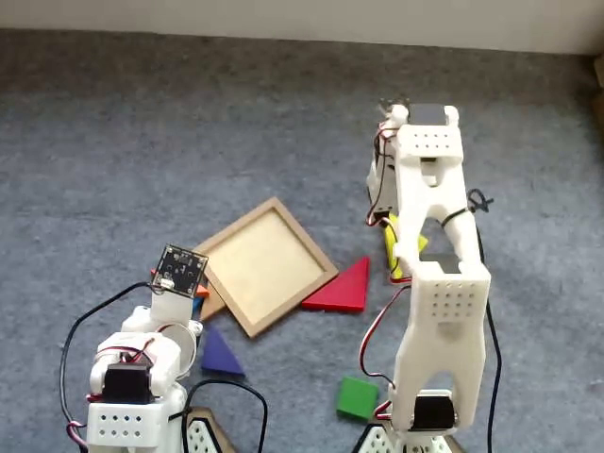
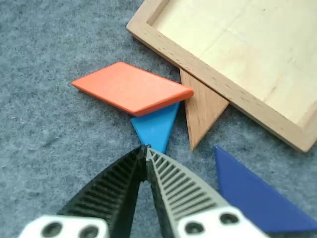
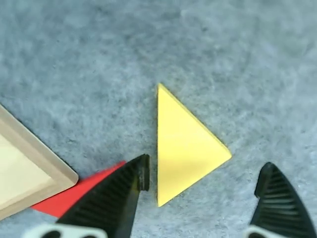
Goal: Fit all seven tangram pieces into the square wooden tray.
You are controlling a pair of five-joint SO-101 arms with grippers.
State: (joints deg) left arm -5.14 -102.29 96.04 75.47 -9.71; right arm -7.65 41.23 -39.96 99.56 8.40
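The square wooden tray (image 1: 267,264) lies empty on the grey carpet (image 1: 142,142) between the two arms, and all seven pieces are outside it. The right gripper (image 3: 205,173) is wide open and hangs low over the yellow triangle (image 3: 181,148), with one finger at each side of it; the red triangle (image 1: 342,291) lies just beside the tray. The left gripper (image 2: 146,151) is closed on nothing, with its tip at the point of the light blue triangle (image 2: 156,126), which the orange parallelogram (image 2: 131,88) partly covers. A wood-coloured triangle (image 2: 203,106) seems to go under the tray's rim, but I cannot be sure. The dark blue triangle (image 2: 247,191) and the green square (image 1: 359,396) lie apart. The pieces look flat, stiff and light, probably with smooth faces that may slip. I judge it best to pinch the yellow one across two edges, pressing the fingertips a little into the soft carpet.
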